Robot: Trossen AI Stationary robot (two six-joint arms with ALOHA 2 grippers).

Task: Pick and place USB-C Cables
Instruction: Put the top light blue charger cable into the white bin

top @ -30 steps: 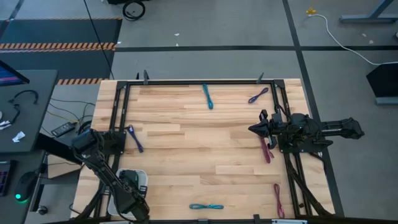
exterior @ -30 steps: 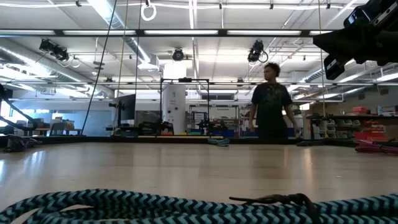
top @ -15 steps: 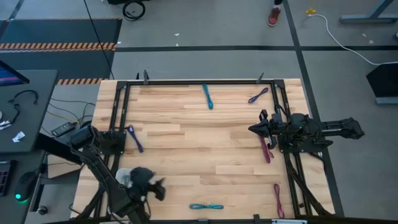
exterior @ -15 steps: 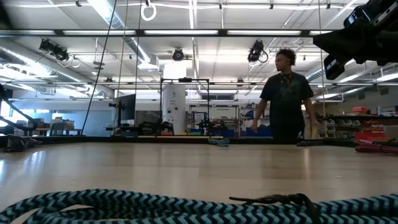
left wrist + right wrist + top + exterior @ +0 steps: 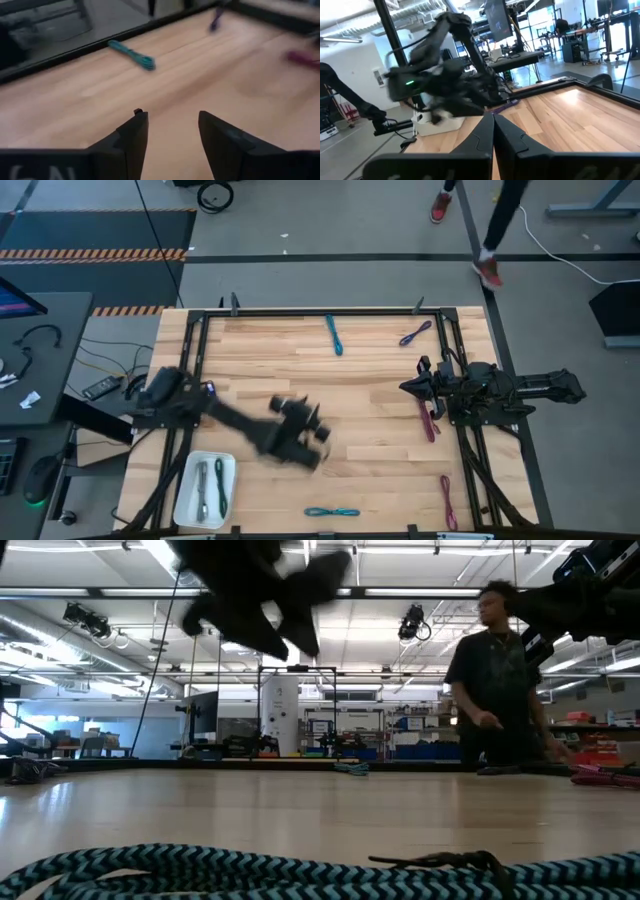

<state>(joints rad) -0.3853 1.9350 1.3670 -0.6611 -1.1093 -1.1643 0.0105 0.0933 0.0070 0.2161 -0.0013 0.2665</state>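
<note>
Swinging out from over the white tray (image 5: 186, 505), the left gripper (image 5: 318, 442) is now hanging above mid-table, two cables (image 5: 210, 486) lying in the tray. Low view: a person (image 5: 503, 680) is walking behind. Left wrist: fingers (image 5: 134, 137) are spread, empty, a teal cable (image 5: 132, 54) lying ahead. Right wrist: the right gripper (image 5: 493, 131) is pressed together.

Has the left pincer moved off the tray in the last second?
Yes. In the high view the left pincer, open and empty, has swung from over the white tray out toward the table's middle.
</note>
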